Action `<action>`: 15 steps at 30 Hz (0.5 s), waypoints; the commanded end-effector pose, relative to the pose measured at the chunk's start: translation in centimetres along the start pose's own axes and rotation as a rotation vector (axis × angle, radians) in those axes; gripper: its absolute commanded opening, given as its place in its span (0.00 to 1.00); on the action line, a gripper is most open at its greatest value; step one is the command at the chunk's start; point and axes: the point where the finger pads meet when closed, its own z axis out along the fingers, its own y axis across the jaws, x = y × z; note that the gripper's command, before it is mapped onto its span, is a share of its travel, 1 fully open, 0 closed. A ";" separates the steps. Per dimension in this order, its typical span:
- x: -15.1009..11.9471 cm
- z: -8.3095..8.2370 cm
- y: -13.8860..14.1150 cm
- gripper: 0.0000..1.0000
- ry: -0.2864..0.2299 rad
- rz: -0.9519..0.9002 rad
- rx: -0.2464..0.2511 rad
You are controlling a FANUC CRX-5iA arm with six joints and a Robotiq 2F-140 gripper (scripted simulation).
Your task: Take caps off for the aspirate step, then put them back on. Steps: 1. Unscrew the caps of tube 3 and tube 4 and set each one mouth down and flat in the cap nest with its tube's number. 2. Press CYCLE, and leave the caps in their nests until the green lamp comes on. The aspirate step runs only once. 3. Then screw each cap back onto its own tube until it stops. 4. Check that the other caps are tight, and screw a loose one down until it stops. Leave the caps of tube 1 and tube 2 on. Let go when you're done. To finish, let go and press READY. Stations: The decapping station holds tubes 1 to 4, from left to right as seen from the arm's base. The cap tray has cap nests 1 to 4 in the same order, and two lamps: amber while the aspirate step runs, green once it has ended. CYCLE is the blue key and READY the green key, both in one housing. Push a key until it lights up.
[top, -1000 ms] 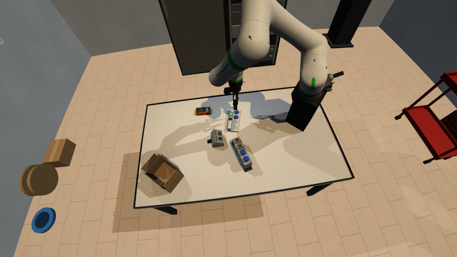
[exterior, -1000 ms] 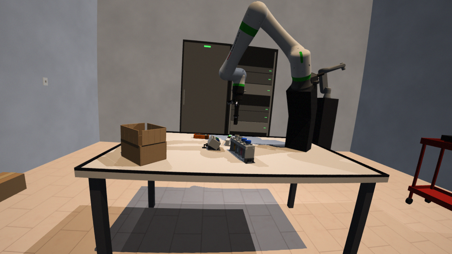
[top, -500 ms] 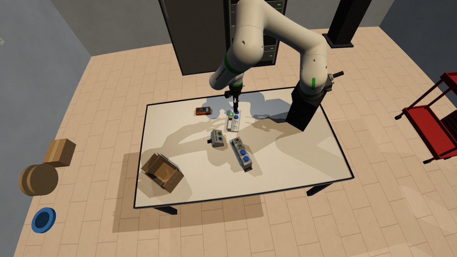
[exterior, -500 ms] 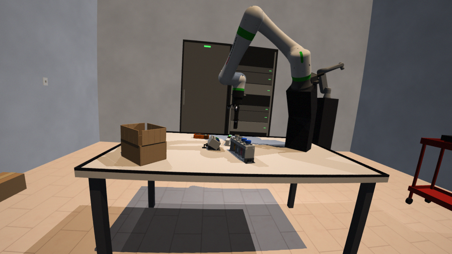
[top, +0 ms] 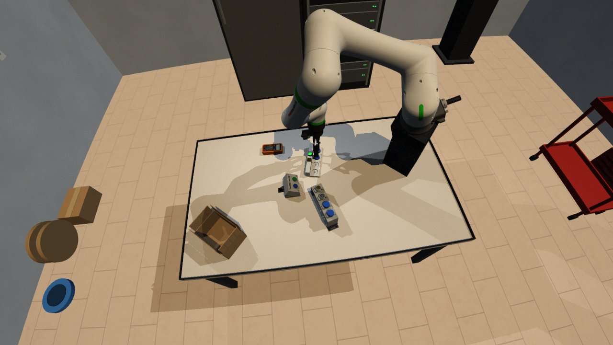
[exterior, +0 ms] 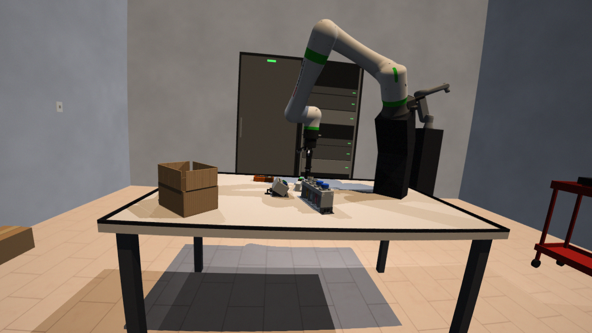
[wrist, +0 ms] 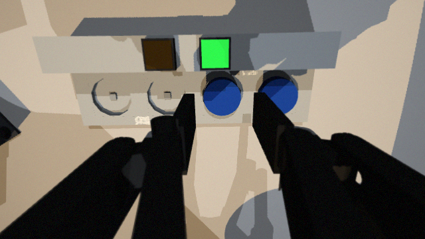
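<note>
The cap tray (wrist: 195,99) lies right below my gripper (wrist: 224,110). Its green lamp (wrist: 215,53) is lit and its amber lamp (wrist: 159,54) is dark. Blue caps sit in nest 3 (wrist: 222,96) and nest 4 (wrist: 278,94); nests 1 (wrist: 110,99) and 2 (wrist: 166,97) are empty. My fingers are partly closed and stand either side of the nest 3 cap, with a gap on each side. In the overhead view the gripper (top: 315,152) hangs over the tray's far end (top: 313,165). The decapping station (top: 324,206) shows two blue-capped tubes and two uncapped ones.
The key housing (top: 292,186) stands left of the decapping station. An orange multimeter (top: 272,148) lies at the far left of the tray. An open cardboard box (top: 217,231) sits at the table's front left corner. The arm's black pedestal (top: 407,141) stands at the right.
</note>
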 end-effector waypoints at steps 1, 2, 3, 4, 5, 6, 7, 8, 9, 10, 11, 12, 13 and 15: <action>0.2 2.4 0.0 0.36 0.002 0.000 0.000; 0.2 2.9 0.0 0.36 0.002 0.000 0.000; 0.2 2.9 0.0 0.36 0.002 0.000 0.000; 0.2 2.9 0.0 0.36 0.002 0.000 0.000; 0.2 2.9 0.0 0.36 0.002 0.000 0.000; 0.2 2.9 0.0 0.36 0.002 0.000 0.000; 0.2 2.9 0.0 0.36 0.002 0.000 0.000; 0.2 2.9 0.0 0.36 0.002 0.000 0.000; 0.2 2.9 0.0 0.36 0.002 0.000 0.000; 0.2 2.9 0.0 0.36 0.002 0.000 0.000; 0.2 2.9 0.0 0.36 0.002 0.000 0.000; 0.2 2.9 0.0 0.36 0.002 0.000 0.000; 0.2 3.0 0.0 0.36 0.002 0.000 0.000; 0.2 3.1 0.0 0.36 0.002 0.000 0.000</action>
